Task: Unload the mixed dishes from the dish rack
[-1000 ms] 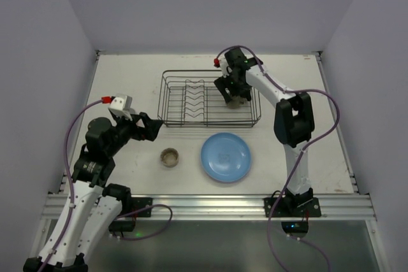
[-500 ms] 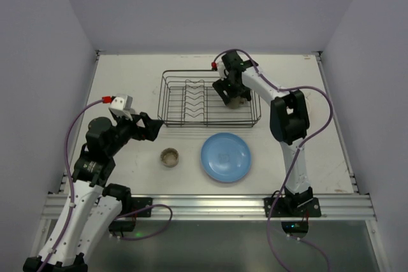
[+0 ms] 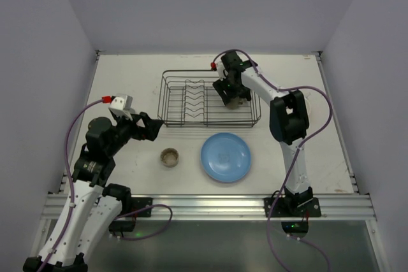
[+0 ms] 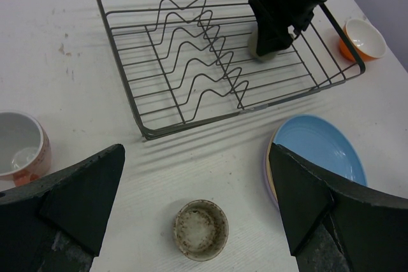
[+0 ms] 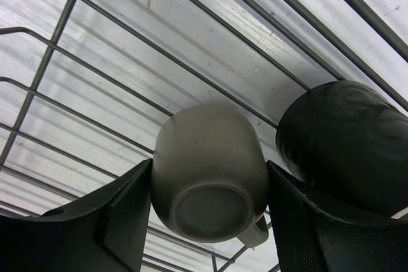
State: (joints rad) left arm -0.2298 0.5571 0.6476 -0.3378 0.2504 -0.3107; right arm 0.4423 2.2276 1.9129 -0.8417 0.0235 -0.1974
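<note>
**Right tool astride an upturned cup in the rack; left tool wide over the counter**

A matte white counter (image 3: 127,81), scuffed in places, fills a booth of plain pale lavender walls (image 3: 204,4). The black wire dish rack (image 3: 191,114) sits toward the far middle of it.

In the top view, the blue plate (image 3: 225,157) lies on the counter near the front of the rack. The small beige cup (image 3: 170,157) stands upright just to its left.

The left wrist view adds what the arms hide from above:
- An orange bowl (image 4: 364,37), white inside, sits on the counter past the rack's right end.
- A pinkish cup (image 4: 19,151) stands at the left edge.
- The rim of another plate (image 4: 270,176) shows under the blue one.

Only the right wrist view shows the close detail: the olive-grey cup (image 5: 210,170) lies base-up on the rack's wires. A dark rounded thing (image 5: 338,151) sits just beside it on the right.

The right tool (image 3: 233,98) is down inside the rack's right part. Its fingers (image 5: 121,221) sit narrowly on either side of the olive-grey cup and meet its outline — whether they actually press on it I cannot tell.

The left tool (image 3: 148,127) hangs over the counter left of the rack, spread wide and holding nothing, well apart from that cup.
</note>
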